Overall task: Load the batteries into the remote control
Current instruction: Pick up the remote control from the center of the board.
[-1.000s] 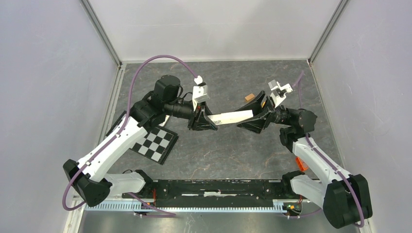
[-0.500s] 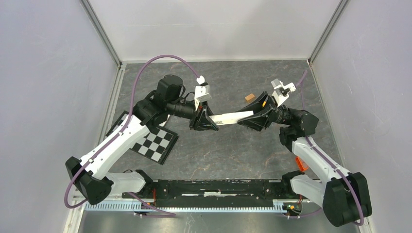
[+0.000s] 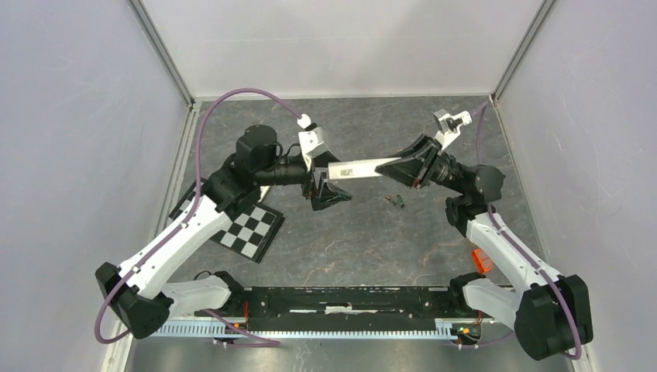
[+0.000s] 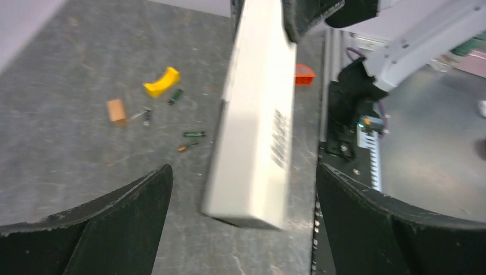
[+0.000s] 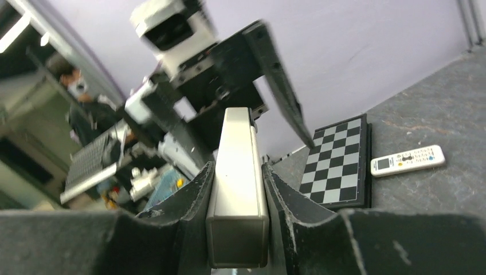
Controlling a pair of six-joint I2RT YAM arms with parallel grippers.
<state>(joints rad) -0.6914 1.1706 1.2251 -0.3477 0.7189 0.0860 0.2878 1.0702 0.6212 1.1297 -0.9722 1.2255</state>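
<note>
The remote (image 5: 407, 160) lies flat on the table (image 3: 349, 248), button face up, just beside the edge of the checkerboard (image 5: 338, 166); I only catch it from the right wrist view, and from above I can't pick it out; nothing grips it

The batteries (image 4: 193, 134) are loose on the table, well apart from the remote; a greenish one and a reddish one lie close together, another dark green one sits just beside the yellow piece (image 4: 161, 82), and a further small dark bit lies next to the brown block (image 4: 116, 110), too small for me to tell what it is; none is in a gripper

Up above them a long white bar (image 3: 360, 167) hangs in the air, roughly level, stretched between the two arms; it has a small dark printed label on one side

The right gripper (image 5: 238, 172) has it; both fingers (image 5: 195, 200) press flat against the bar's long sides, clamping one end

The left gripper (image 4: 243, 172) stands spread wide at the bar's other end; the bar's free end sits in the gap, with clear space on each side, so neither finger touches it

The checkerboard lies on the table's left part, partly under the left arm; an orange object (image 3: 481, 260) sits by the right arm, near the table's front edge
</note>
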